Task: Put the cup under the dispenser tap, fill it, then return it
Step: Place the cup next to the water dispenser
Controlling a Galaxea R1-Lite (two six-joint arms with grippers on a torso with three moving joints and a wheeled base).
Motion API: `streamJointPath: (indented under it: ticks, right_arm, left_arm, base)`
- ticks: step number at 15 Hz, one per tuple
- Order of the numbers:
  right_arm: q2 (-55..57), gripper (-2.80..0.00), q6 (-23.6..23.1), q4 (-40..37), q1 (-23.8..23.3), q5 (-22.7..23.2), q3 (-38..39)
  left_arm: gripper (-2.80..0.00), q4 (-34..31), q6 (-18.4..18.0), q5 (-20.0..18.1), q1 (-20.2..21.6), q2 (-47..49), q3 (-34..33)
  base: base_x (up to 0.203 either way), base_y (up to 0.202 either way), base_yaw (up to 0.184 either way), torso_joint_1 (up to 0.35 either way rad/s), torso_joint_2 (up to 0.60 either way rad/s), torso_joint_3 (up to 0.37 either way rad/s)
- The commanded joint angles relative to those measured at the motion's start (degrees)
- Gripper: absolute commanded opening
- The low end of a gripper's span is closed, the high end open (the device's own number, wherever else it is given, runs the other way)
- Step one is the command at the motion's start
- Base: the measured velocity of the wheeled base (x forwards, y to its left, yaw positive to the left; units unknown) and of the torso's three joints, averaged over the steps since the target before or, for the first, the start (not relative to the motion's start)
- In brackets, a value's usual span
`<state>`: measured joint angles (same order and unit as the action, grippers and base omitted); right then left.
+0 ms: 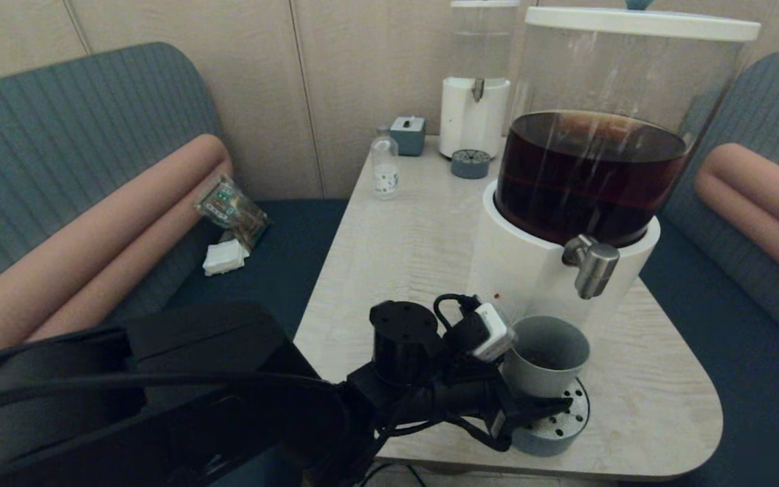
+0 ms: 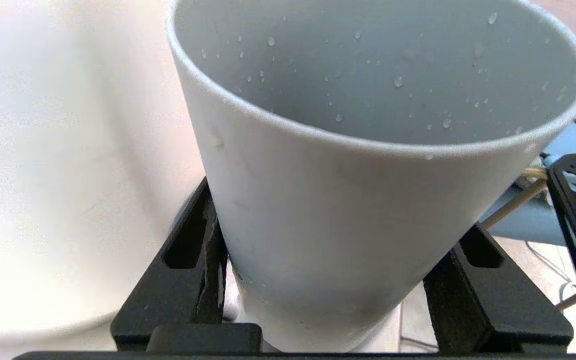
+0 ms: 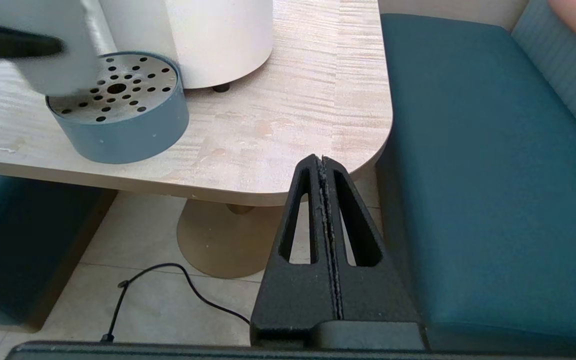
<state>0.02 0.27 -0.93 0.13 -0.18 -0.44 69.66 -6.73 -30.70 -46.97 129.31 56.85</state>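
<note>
A: What is the left pincer (image 1: 521, 406) doing?

B: It is gripping the cup (image 1: 544, 356) low on its wall, one finger on each side, and holding it over the perforated drip tray (image 1: 565, 423) at the near edge of the table (image 1: 416, 237). Droplets are clinging inside the cup; whether any liquid sits in the bottom, I cannot tell.

A: And beyond the pincer?

B: The dispenser tap (image 1: 592, 265) is sticking out above and just past the cup's far rim, on the white base of the dispenser (image 1: 585, 169) with the dark liquid.

A: So which step?

B: Picking up, I judge. Next it is carrying the cup away from the dispenser.

A: The right pincer (image 3: 324, 167)?

B: Closed on nothing, hanging off the table's corner.
</note>
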Motion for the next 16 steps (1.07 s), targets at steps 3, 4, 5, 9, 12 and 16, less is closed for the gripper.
streamJointPath:
  ticks: [3, 4, 5, 9, 12, 16]
  right_arm:
    - [-0.02, -2.8, 0.0, -0.02, 0.04, 0.01, 0.0]
    - [-0.02, -2.8, 0.0, -0.04, 0.04, 0.01, 0.0]
    - [-0.02, -2.8, 0.0, 0.04, 0.04, 0.01, 0.0]
    - [-0.02, -2.8, 0.0, -0.04, 0.04, 0.01, 0.0]
    - [-0.02, -2.8, 0.0, 0.05, 0.04, 0.01, 0.0]
    - [-0.02, -2.8, 0.0, -0.04, 0.04, 0.01, 0.0]
  left_arm:
    - [-2.8, 0.68, 0.01, -0.23, 4.93, -6.78, -6.72]
    - [-2.8, 0.85, 0.04, -0.24, 6.59, -7.62, -7.53]
    - [-2.8, 0.92, 0.02, -0.24, 7.79, -7.93, -7.82]
    - [-2.8, 0.98, 0.13, -0.3, 17.97, -6.86, -4.54]
    - [-2.8, 1.74, 0.53, -0.37, 23.22, -3.26, 0.72]
    - [-2.8, 4.37, 2.48, -0.86, 29.02, 3.71, 8.95]
  base:
    - [0.0, 0.0, 0.0, 0.0, 0.0, 0.0]
    - [0.0, 0.0, 0.0, 0.0, 0.0, 0.0]
    - [0.0, 0.0, 0.0, 0.0, 0.0, 0.0]
    - [0.0, 0.0, 0.0, 0.0, 0.0, 0.0]
    - [0.0, 0.0, 0.0, 0.0, 0.0, 0.0]
    - [0.0, 0.0, 0.0, 0.0, 0.0, 0.0]
